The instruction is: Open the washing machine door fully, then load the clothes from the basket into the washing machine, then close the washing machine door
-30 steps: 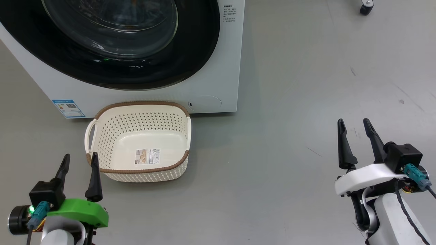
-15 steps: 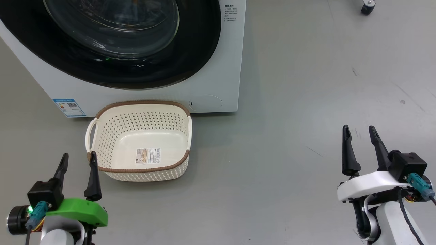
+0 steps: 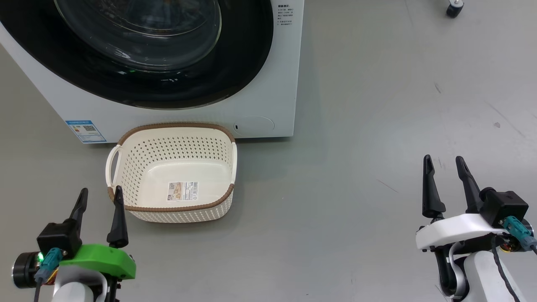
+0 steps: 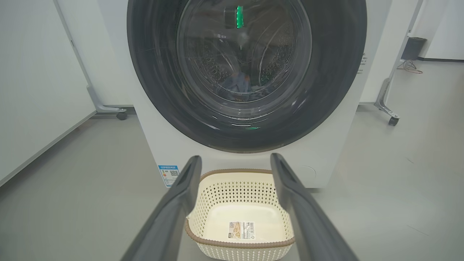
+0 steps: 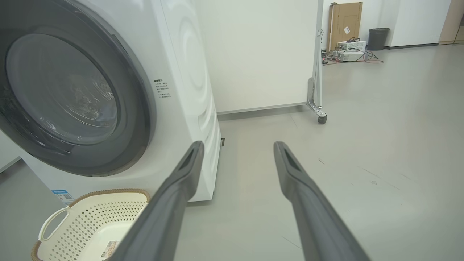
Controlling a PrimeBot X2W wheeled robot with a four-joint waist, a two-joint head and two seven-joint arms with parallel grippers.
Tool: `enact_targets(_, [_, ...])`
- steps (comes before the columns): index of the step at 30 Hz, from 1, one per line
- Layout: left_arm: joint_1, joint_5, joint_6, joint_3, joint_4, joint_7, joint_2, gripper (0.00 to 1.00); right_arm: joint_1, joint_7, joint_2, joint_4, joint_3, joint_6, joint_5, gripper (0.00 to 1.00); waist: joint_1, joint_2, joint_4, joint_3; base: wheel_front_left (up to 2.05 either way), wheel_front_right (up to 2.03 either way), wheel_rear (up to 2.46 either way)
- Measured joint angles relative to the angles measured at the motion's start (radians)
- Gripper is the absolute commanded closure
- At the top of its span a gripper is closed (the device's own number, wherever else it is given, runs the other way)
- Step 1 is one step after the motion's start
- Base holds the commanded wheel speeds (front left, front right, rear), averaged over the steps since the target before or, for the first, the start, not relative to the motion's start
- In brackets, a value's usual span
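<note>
Holding our left gripper (image 3: 102, 191) open and empty, we see one dark finger overlap the near left corner of the basket (image 3: 176, 125) in the head view; whether they touch we cannot tell. Our right gripper (image 3: 443, 158) is also spread with nothing between its fingers, over bare grey floor (image 3: 335, 188), well apart from the basket.

The washing machine door (image 3: 235, 63) is cut off at the top edge of the head view. Through its glass in the left wrist view, a dim bluish heap that may be the clothes (image 4: 239, 81) is hard to make out.

Against a second ago the whole head view has shifted a little, and our right gripper sits lower and further right.

The basket holds only its label (image 3: 182, 191) and stands just before the washing machine (image 3: 268, 109), ahead of our left gripper, with the door shut above it.
</note>
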Motion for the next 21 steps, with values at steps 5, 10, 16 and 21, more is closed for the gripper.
enact_targets(5, [0.001,0.000,0.000,-0.003,0.000,0.000,0.000,0.00,0.001,0.000,0.007,-0.002,-0.006,0.001,-0.007,0.00,0.0000,0.0000,0.000,0.000,0.00,0.00,0.00])
enact_targets(10, [0.001,0.000,0.000,-0.007,0.000,0.000,0.000,0.00,0.003,0.000,0.009,-0.004,-0.011,0.008,-0.011,0.00,0.0000,0.0000,0.001,0.000,0.00,0.00,0.00])
enact_targets(16, [0.001,0.000,0.000,-0.009,-0.002,0.000,0.000,0.00,0.011,0.000,0.014,-0.007,-0.016,0.009,-0.012,0.00,0.0000,0.0000,0.004,0.002,0.00,0.00,0.00])
enact_targets(21, [0.001,0.000,0.000,-0.009,-0.005,0.000,0.000,0.00,0.020,0.000,0.018,-0.007,-0.020,0.010,-0.021,0.00,0.0000,0.0000,0.008,0.002,0.00,0.00,0.00])
